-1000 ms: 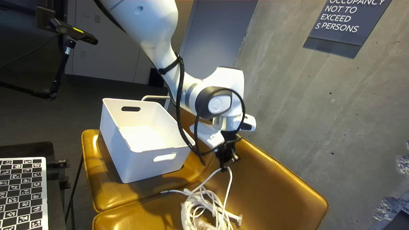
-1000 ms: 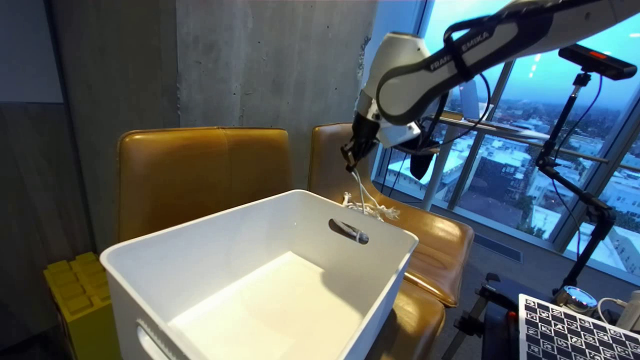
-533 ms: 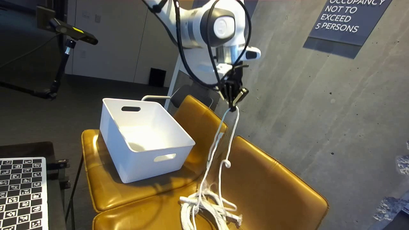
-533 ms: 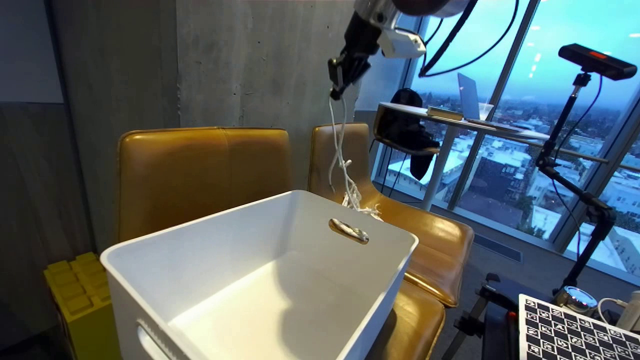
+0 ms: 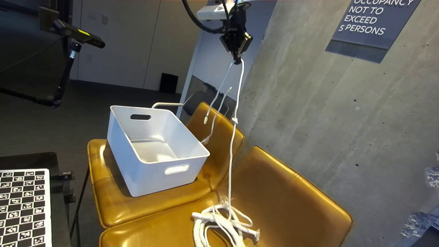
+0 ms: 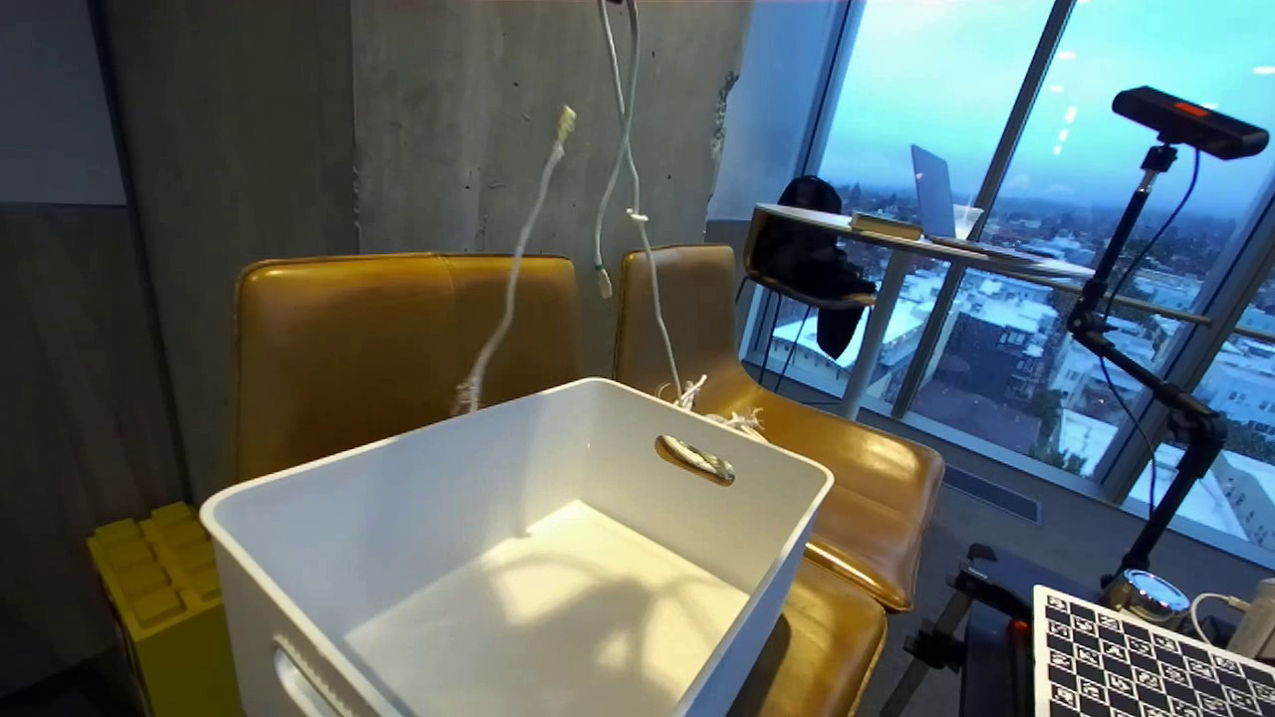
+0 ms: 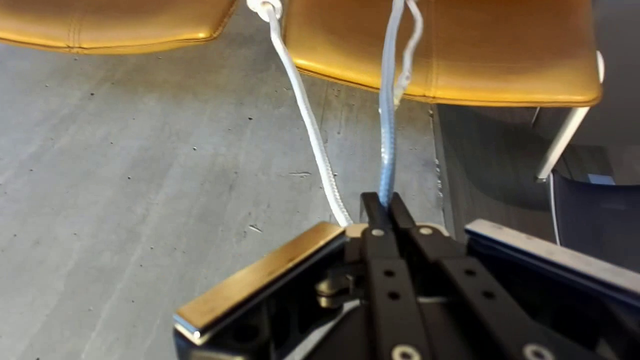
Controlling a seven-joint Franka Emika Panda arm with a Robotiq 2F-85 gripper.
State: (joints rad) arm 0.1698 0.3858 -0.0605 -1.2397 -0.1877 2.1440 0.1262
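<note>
Two lengths of white rope [image 5: 230, 171] hang pinched in your closed gripper [image 5: 237, 62], one running down to the coil [image 5: 229, 223] on the chair seat [image 5: 164, 224], so move slowly and smoothly to limit the swing of the loose end [image 5: 205, 120].

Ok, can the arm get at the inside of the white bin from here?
Probably yes: the white bin is open-topped and the end effector hangs higher. The rope it grips could drag, though, since the coil rests on the neighbouring chair.
</note>
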